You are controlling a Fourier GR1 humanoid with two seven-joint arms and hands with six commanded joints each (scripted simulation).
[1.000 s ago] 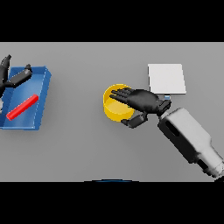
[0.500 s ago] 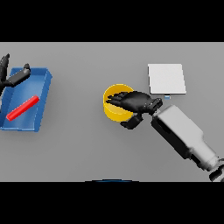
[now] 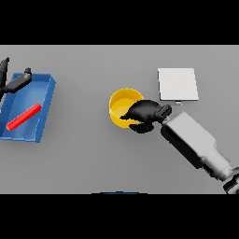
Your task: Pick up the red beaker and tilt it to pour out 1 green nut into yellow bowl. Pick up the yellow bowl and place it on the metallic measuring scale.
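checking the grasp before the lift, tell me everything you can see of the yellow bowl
The yellow bowl is a round, open, plain yellow vessel, standing upright on the grey table near its middle, left of the scale and apart from it. The right hand covers its lower right rim, fingers curled over the edge into the bowl. Its contents cannot be made out.

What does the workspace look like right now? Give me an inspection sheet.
Surface: grey table.
Job's things: yellow bowl near the middle; metallic scale beyond it to the right, nothing on it; red beaker lying in the blue tray at far left. Green nut: nothing seen.
Clutter: nothing seen.
Hands: right hand on the bowl's right rim, fingers curled around it; left hand over the tray's far corner, fingers relaxed, holding nothing.
Cables: nothing seen.
Surroundings: nothing seen.
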